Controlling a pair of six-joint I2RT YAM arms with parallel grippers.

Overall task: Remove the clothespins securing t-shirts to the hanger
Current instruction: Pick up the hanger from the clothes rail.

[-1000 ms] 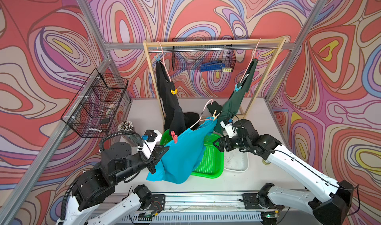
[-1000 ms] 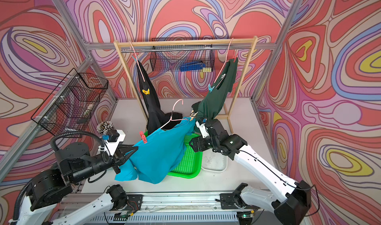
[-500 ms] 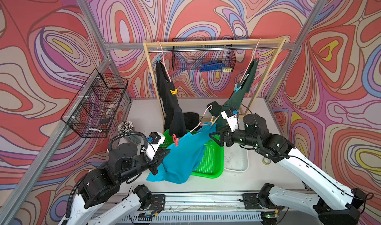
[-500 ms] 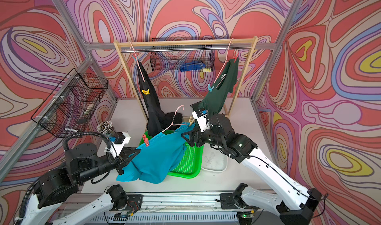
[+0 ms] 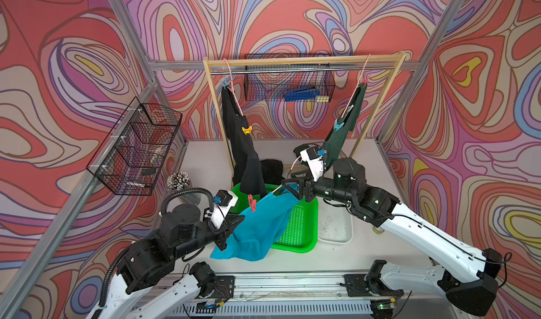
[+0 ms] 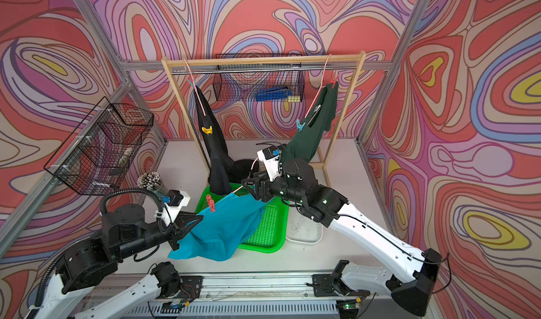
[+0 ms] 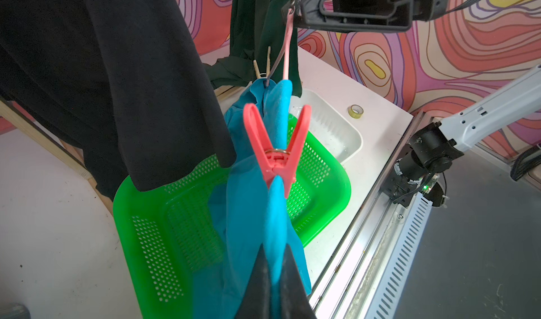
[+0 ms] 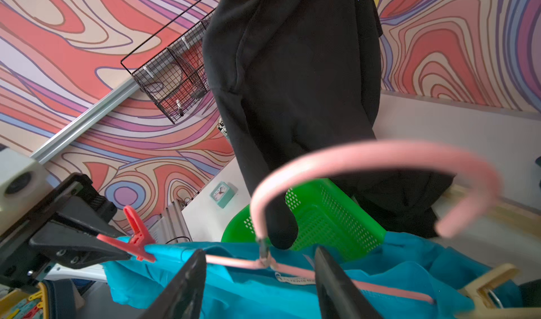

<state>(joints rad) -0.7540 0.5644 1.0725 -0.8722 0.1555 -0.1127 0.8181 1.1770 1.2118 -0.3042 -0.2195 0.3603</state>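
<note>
Within the last second the right claw [image 8: 259, 254] was brought up from beside the green basket [image 5: 298, 229] to the neck of the pink hanger [image 8: 366, 156], and its jaws were drawn partly together. They were seen spread on either side of the wire, not yet touching it. The left claw [image 7: 275, 254] was kept pressed together on a fold of the turquoise t-shirt [image 5: 257, 227], which was stretched between both arms above the worktop [image 5: 336, 262] (off the rail [image 5: 292, 71]).

A bracing grip on the hanger was judged to be in preparation, and no pin had been freed from this shirt: the red-pink clothespin [image 7: 276, 148] and the beige clothespin [image 8: 486, 285] were both found clipped to it. A yellow clothespin [image 5: 246, 130] and a light blue clothespin [image 5: 223, 83] were left on the black t-shirt [image 5: 243, 156], and two more on the dark green t-shirt [image 5: 348, 121].

A white neck label [image 8: 295, 279] was noticed, but its print could not be read.
</note>
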